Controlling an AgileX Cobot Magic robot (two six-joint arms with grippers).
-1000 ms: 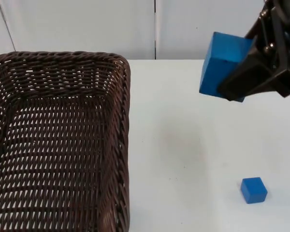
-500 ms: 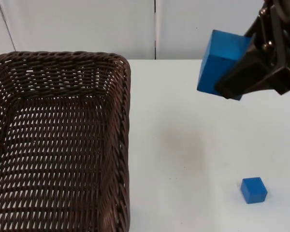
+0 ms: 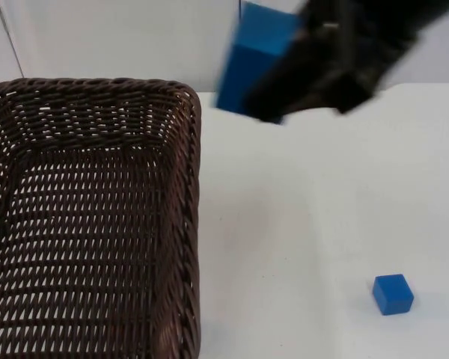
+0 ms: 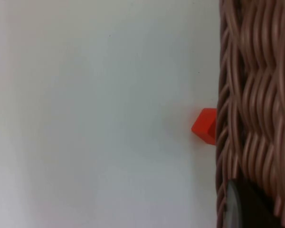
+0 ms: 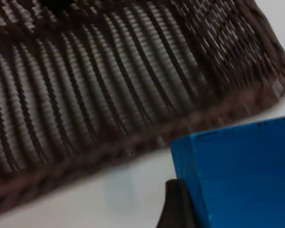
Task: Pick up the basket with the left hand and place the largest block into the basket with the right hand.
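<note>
Top view first: right gripper (image 3: 284, 90) clamped on the big blue block (image 3: 254, 60), up in the air just past the far right corner of the brown wicker basket (image 3: 97, 209), not over the opening yet. Motion blur all over that arm. Small blue block (image 3: 393, 294) sitting on the white table (image 3: 299, 224) well off to the right, nothing near it. Grey wall (image 3: 120, 37) behind everything.

Left wrist view: left gripper (image 4: 242, 209) right up against the woven basket wall (image 4: 251, 95), one black finger pressed to the weave. Looks like a hold on the rim, but can't tell for sure how the fingers sit. Little red block (image 4: 205, 126) on the table just beside the basket's outer wall.

Right wrist view: big blue block (image 5: 242, 175) tight against a black fingertip (image 5: 178, 204), basket rim (image 5: 133, 137) and its slatted inside just beyond.

Handling guess: block looks rigid, painted, smooth-faced, probably light like wood or foam, so a grip across two flat opposite faces seems right; a bit slippery if pinched near an edge. Basket stiff but slightly springy, best held at the thick braided rim. Nearly there, only the carry over the opening and the drop left.
</note>
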